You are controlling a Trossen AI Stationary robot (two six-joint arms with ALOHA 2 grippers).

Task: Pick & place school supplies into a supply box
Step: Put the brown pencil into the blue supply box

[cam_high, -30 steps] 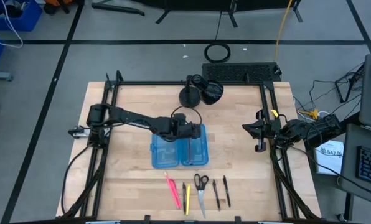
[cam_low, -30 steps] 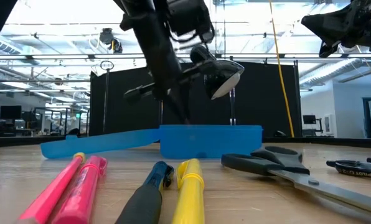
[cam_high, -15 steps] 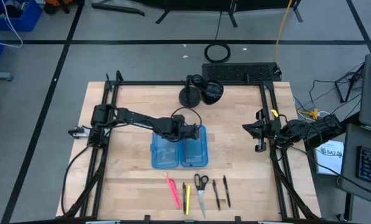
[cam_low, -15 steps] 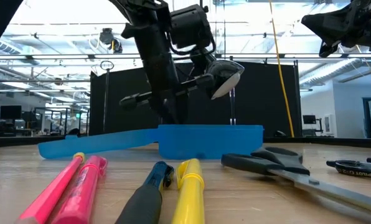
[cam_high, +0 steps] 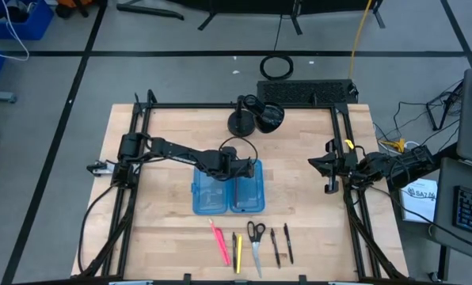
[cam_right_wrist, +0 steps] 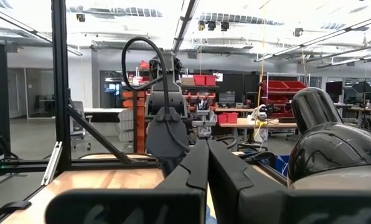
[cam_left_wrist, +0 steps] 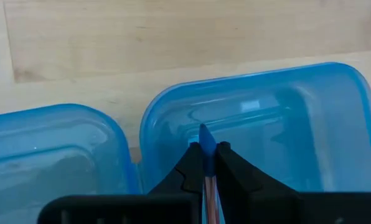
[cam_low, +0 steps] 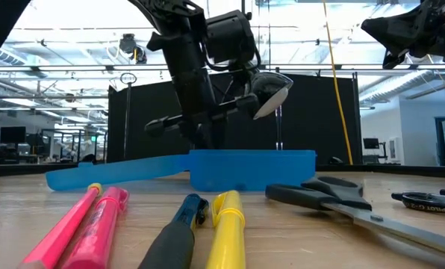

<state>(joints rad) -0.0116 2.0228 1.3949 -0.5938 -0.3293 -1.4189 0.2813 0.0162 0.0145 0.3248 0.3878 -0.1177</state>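
I have the left claw (cam_left_wrist: 206,163) pinched on a thin blue-tipped pen (cam_left_wrist: 207,146), held point-out over the right-hand half of the open supply box (cam_high: 249,190) so that I can let it go straight into that tray rather than onto the hinge between the halves. The box lies flat in the middle of the table (cam_high: 173,229), both halves up, which gives me two shallow wells to drop into; from the wrist view the pen tip sits above the inside of the well, and I cannot tell whether it touches the plastic. The remaining supplies wait in a row nearer the front edge: two pink pens (cam_high: 219,242), a yellow marker (cam_high: 239,252), the scissors (cam_high: 256,239) and three dark pens (cam_high: 281,244), laid parallel and apart so each can be taken singly. My right claw (cam_right_wrist: 207,163) is drawn together on nothing, parked above the table's right side, out of the working arm's way
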